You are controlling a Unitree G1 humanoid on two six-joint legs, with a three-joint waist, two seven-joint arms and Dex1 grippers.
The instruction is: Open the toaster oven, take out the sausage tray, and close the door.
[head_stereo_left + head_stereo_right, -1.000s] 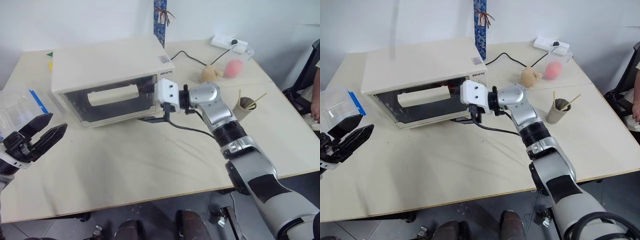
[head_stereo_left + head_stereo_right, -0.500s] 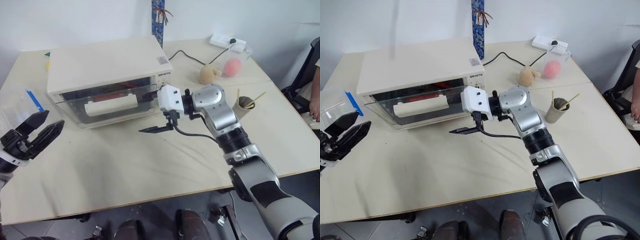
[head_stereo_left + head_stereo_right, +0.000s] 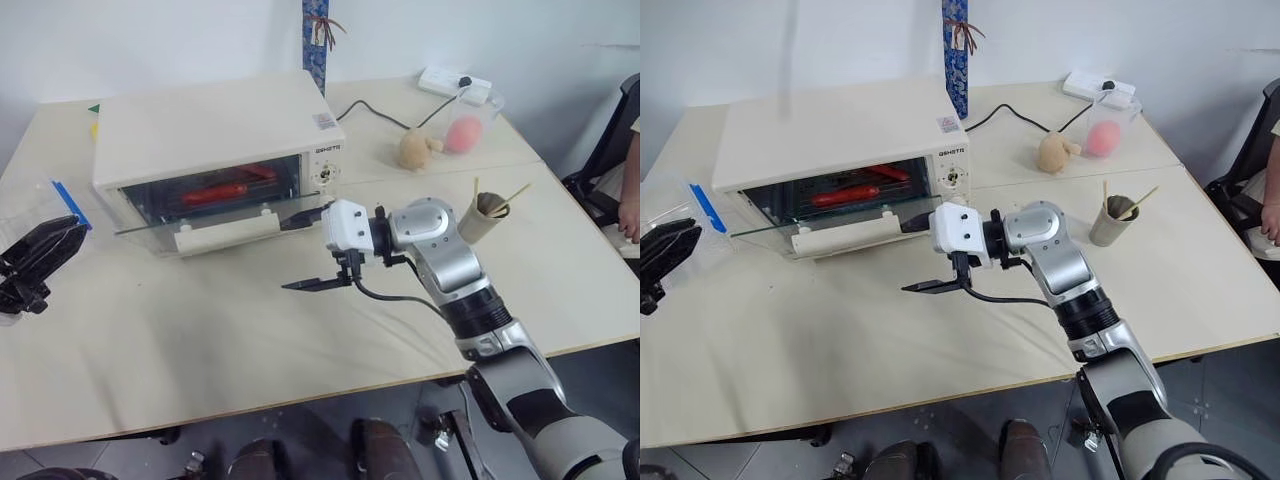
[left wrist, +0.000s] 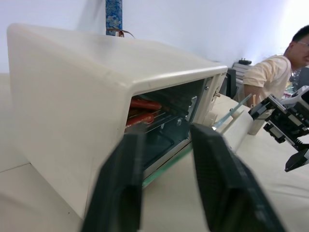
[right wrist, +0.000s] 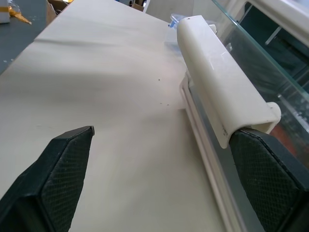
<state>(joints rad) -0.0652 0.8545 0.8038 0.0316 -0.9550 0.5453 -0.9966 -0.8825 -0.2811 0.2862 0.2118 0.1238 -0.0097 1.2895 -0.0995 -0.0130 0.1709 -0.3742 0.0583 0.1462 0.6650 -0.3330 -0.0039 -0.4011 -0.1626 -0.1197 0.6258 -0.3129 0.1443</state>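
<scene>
The cream-white toaster oven [image 3: 215, 135] stands at the table's back left. Its glass door [image 3: 150, 222] hangs about half open, and the white bar handle [image 3: 228, 233] faces me. Inside, the sausage tray [image 3: 845, 197] carries long red sausages [image 4: 143, 104]. My right gripper [image 3: 296, 250] is open at the handle's right end. One finger [image 5: 263, 164] lies against the bar's end [image 5: 251, 121] and the other finger [image 3: 310, 285] hangs over the table. My left gripper [image 3: 45, 255] hovers left of the oven with its fingers [image 4: 120, 193] drawn close and nothing between them.
A clear plastic box [image 3: 62, 195] with a blue clip lies by my left gripper. Right of the oven are a paper cup with sticks [image 3: 486, 216], a beige lump [image 3: 414, 150], a pink thing in a clear cup [image 3: 465, 132] and a power strip [image 3: 450, 80]. A person [image 4: 270, 77] sits at the right edge.
The door has swung down from shut to about half open, baring the sausages. My right gripper drew back toward me and lower. My left gripper's fingers closed together.
</scene>
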